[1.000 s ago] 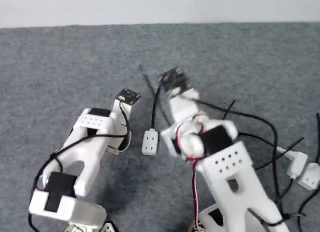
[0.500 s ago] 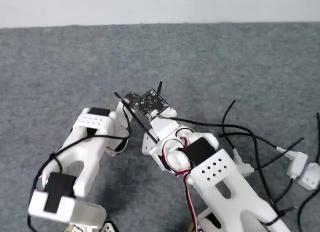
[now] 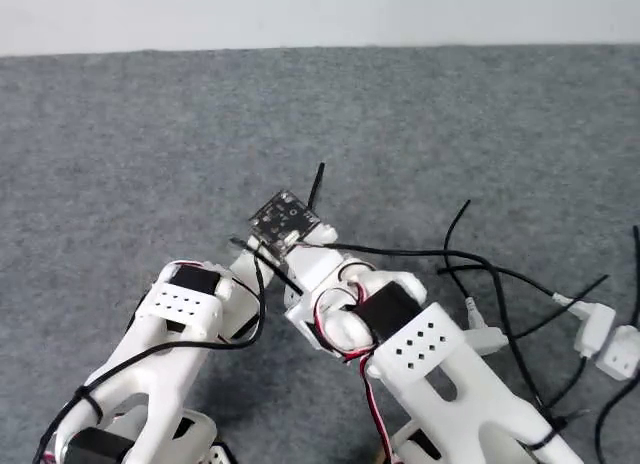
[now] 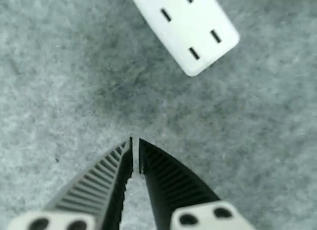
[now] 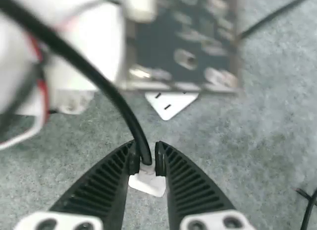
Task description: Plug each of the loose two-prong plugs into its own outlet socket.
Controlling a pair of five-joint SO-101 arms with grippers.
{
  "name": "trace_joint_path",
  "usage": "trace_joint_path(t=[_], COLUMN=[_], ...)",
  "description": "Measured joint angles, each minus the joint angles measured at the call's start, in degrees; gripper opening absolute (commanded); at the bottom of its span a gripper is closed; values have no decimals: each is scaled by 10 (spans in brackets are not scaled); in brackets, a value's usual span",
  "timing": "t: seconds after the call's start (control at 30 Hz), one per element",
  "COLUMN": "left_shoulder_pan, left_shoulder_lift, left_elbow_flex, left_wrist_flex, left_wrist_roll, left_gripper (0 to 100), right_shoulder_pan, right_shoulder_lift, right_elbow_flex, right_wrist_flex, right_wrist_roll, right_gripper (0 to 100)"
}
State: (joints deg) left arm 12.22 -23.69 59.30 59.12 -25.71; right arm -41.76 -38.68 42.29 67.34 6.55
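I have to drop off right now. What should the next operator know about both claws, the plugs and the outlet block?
Left claw: shut and empty, over the grey mat, just short of the white outlet block.
Right claw: shut on a white plug with a black cord, close to the same block; its prongs are hidden.
Done: the plugs at the right of the high view are in their outlets; the block's visible slots are empty.
Left: seat this plug.

Left gripper [image 4: 134, 143] with jaws nearly touching; right gripper [image 5: 145, 158] with jaws clamped on a plug [image 5: 147, 184].
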Motion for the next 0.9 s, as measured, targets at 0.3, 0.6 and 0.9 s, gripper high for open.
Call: trace_joint_path(t=[0.3,0.6,0.9], left_shoulder_pan=[1,-31,25], left_shoulder_lift=[0,0,0], left_elbow_flex=[0,0,34], left_wrist_flex=[-64,-149,-122], left_wrist_roll=[63,212,123], left_gripper=[15,15,14], right_shoulder_pan=[8,36,35], right_shoulder_lift=[0,-10,-10], right_elbow_flex=[0,43,43], right_wrist_flex=[-23,-86,-86], right_wrist_roll=[-36,-115,-118], right_gripper=[9,9,9])
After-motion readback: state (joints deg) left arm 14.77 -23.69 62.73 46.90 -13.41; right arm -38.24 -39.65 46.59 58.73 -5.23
